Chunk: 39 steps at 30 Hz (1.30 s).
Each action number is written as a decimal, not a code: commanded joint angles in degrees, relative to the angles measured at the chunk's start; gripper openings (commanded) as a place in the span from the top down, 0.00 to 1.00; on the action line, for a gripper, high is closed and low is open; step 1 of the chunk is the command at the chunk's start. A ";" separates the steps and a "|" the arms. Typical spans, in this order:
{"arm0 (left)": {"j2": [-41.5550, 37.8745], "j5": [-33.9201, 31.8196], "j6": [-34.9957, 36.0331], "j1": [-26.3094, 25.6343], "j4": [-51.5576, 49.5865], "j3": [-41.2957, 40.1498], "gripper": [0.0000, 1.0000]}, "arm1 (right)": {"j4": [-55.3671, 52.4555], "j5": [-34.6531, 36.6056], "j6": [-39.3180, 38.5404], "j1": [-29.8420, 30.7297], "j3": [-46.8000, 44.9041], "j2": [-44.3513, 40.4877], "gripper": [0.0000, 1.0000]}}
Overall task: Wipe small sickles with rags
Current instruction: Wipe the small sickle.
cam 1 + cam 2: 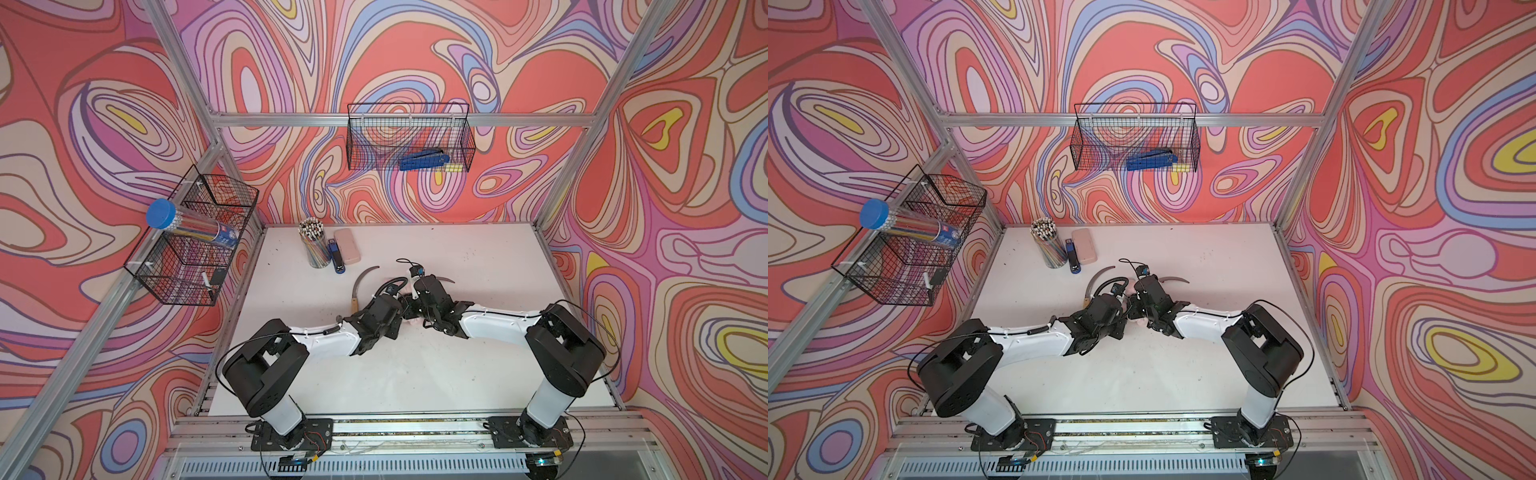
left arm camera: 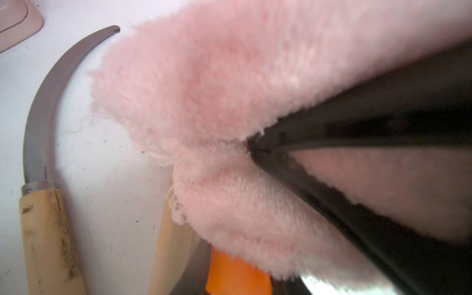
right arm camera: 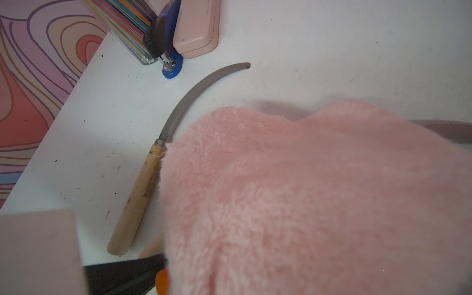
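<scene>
**Right gripper (image 2: 250, 146) at the fluffy pale pink cloth (image 2: 217, 89)**

The right gripper's two black, tapering fingers (image 2: 357, 115) met almost tip to tip. The long-piled, fleecy cloth billowed over and around the tips. The right gripper (image 1: 411, 303) sat close against the left one and was buried under the same cloth in its own wrist view. Its jaws were nearly closed, though what they gripped could not be told.

Just beside the left gripper, on the side away from the right arm, lay a wooden-handled sickle (image 2: 38, 143). It had a slim, crescent-shaped blade of dull grey steel, a metal collar and a pale, dirt-streaked handle. It rested flat on the smooth, speckled white tabletop (image 2: 107, 178).

Under the cloth's frayed hem, nearer the fingertips, showed a second pale wooden handle (image 2: 166, 255). Next to it were a strip of grey blade and a smooth, bright orange handle (image 2: 237, 275).

In both top views a curved grey blade tip (image 1: 444, 279) jutted out past the right gripper, on its side away from the left arm.

Farther out beyond both grippers stood three more things: a smooth pink round-cornered case (image 3: 196, 25), a blue stapler (image 3: 171, 69) and a clear cylindrical cup of striped pencils (image 3: 130, 23).
</scene>
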 commanded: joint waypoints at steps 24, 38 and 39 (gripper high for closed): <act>-1.88 0.14 -0.94 0.16 2.35 -1.03 1.00 | -16.58 7.69 -5.90 -10.36 17.62 -5.59 1.00; -1.76 3.46 -0.89 0.15 3.25 -1.25 1.00 | -8.36 -1.88 -10.81 -10.36 31.79 14.71 1.00; -1.37 4.06 -0.88 0.15 3.39 -1.21 1.00 | -7.82 -1.95 -10.97 -10.44 31.53 14.98 1.00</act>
